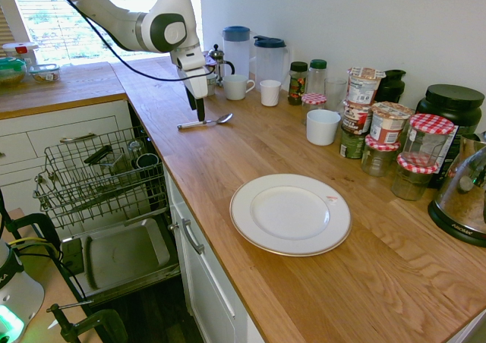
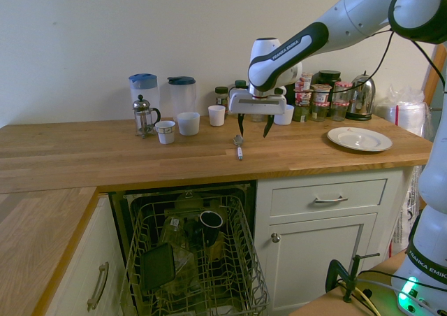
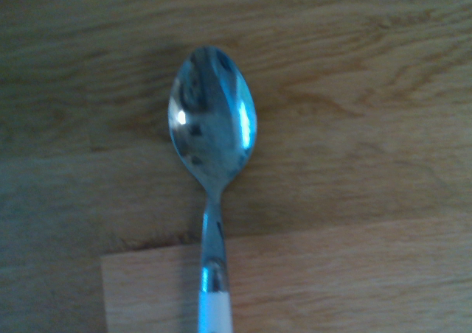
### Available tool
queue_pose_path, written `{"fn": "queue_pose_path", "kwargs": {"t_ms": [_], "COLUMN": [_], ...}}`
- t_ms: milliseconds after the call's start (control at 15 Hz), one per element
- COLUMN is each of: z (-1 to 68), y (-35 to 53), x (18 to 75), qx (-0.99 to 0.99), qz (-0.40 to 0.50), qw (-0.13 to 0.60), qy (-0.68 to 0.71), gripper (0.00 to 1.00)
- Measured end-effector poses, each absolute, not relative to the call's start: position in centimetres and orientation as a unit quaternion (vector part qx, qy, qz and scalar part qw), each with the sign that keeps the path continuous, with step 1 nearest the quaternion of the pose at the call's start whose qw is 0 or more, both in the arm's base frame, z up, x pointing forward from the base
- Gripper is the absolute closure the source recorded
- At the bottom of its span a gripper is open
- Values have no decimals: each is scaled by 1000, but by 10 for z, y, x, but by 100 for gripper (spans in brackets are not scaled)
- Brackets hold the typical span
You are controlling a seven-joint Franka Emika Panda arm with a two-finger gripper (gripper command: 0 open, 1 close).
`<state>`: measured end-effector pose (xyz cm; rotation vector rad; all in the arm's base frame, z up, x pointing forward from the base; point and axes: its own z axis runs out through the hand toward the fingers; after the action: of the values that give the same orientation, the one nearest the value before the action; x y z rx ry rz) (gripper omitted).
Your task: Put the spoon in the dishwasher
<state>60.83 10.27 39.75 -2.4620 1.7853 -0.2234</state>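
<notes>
In the first exterior view the spoon (image 1: 205,121) lies flat on the wooden counter (image 1: 319,161) near its edge above the dishwasher (image 1: 106,199), its long axis running across the counter: the bowl points toward the back wall side at the picture's right, the handle toward the counter edge. It is slim and shiny silver, with a pale end to the handle. The gripper (image 1: 200,114) hangs well above the spoon, pointing down, with nothing in it. A white mug (image 1: 236,86) and a small white cup (image 1: 269,92) stand behind the spoon, a French press (image 1: 218,64) beside them, a white plate (image 1: 290,213) well apart toward the front. In the second exterior view the spoon (image 2: 238,145) lies with its handle toward the counter's front edge and its bowl toward the wall; the gripper (image 2: 254,126) stands over it with its fingers spread wide, not touching it. Below, the grey wire rack (image 2: 192,260) is pulled out and holds dark cups. In the wrist view the spoon (image 3: 212,156) fills the middle: an oval mirror-bright bowl, a thin neck, then a white handle section, lying on the wood grain.
</notes>
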Motion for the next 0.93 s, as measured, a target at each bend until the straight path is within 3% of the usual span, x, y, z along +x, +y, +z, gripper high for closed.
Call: {"fn": "queue_pose_path", "kwargs": {"t_ms": [400, 933], "z": [363, 349], "y": [120, 129], "x": [659, 663], "qx": [-774, -756], "qz": [-76, -80], "qw": [47, 35], "qy": [626, 649], "gripper": [0, 0]}}
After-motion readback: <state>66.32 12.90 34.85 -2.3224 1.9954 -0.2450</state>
